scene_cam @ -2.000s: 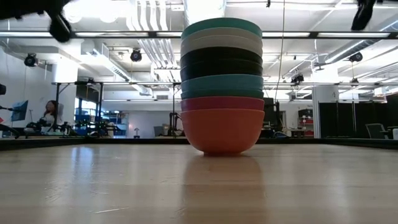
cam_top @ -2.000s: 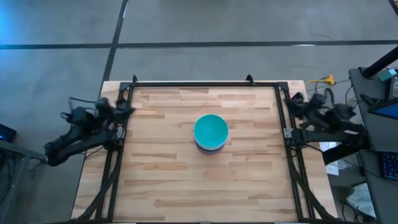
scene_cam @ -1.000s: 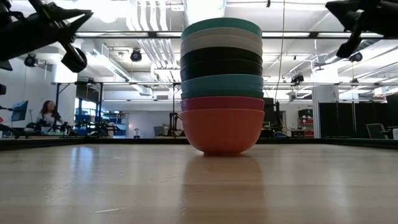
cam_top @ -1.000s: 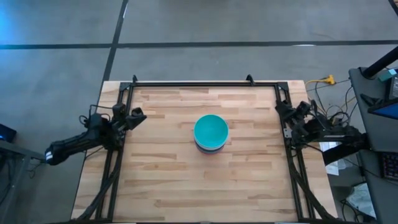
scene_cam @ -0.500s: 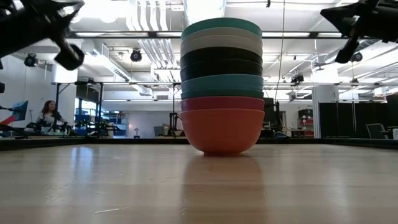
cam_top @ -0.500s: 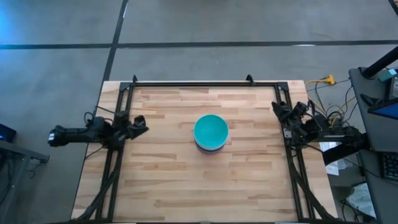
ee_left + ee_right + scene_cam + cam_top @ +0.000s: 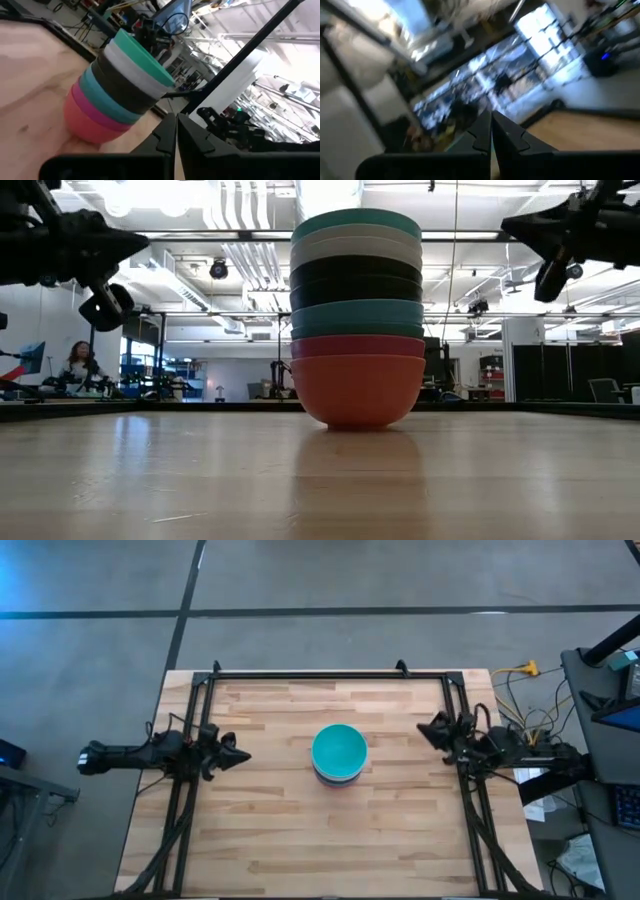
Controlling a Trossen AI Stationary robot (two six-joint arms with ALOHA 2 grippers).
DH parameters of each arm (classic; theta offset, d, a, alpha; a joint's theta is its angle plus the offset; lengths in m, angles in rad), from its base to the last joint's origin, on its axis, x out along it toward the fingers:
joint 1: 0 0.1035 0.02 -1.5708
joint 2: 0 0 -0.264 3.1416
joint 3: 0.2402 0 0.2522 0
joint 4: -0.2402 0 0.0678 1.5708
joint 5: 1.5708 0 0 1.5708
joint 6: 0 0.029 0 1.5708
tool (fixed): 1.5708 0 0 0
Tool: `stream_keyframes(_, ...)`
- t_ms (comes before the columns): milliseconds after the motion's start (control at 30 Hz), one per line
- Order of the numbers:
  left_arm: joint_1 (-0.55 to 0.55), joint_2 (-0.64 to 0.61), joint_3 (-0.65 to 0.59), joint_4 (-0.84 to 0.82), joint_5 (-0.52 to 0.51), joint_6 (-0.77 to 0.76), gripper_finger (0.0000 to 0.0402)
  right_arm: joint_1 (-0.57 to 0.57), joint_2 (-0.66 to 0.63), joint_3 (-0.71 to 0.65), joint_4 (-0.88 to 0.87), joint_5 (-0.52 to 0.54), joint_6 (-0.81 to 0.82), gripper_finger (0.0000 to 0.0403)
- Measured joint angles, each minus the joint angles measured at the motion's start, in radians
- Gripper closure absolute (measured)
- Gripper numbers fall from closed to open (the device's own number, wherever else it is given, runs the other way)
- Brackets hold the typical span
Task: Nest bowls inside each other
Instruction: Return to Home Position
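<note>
**Q.** Where does the task's object stand, and how are the end effectors set?

**A.** The stack of round plastic bowls (image 7: 339,754) stands at the centre of the pale wooden plank table (image 7: 300,840). The glossy teal-green bowl (image 7: 357,220) is uppermost and the glossy coral-orange bowl (image 7: 357,390) rests on the wood. The rims between them look level. The left gripper (image 7: 235,753) hangs at the table's left edge and the right gripper (image 7: 425,730) at its right edge. Both point inward, well apart from the stack. In each wrist view the two fingers lie pressed together, holding nothing.

**Q.** What could go wrong from here?

**A.** Probably little, since nesting looks complete. The stack is tall on a narrow foot, so it would likely tip if an arm swung inward at rim height. A jolt to the table frame could also slide it. Any bowl seated slightly askew would make the upper ones shift first.

**Q.** Is any brand, label or writing legible?

**A.** None. The bowls are plain and the arms show no readable marking. The signs in the room behind are too small to read.
</note>
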Motion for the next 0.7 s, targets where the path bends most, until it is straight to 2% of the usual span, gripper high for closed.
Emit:
stream_keyframes(133, 0.0, 0.018, 0.0, -0.013, 0.001, 0.001, 0.0402, 0.0, 0.0, 0.0, -0.119, -0.155, 0.0, 0.0394)
stream_keyframes(233, 0.0, 0.029, 0.0, -0.014, 0.006, 0.001, 0.0402, 0.0, 0.0, 0.0, -0.241, -0.226, 0.0, 0.0394)
stream_keyframes(300, 0.0, 0.037, 0.0, -0.015, 0.01, 0.009, 0.0402, 0.0, 0.002, 0.007, -0.337, -0.241, -0.001, 0.0394)
stream_keyframes(433, 0.001, 0.059, 0.0, -0.022, 0.012, 0.153, 0.0402, 0.0, 0.052, 0.021, -0.376, -0.261, -0.102, 0.0394)
stream_keyframes(700, 0.001, 0.105, 0.0, -0.022, 0.011, 0.159, 0.0402, 0.0, 0.119, 0.02, -0.374, -0.261, -0.147, 0.0394)
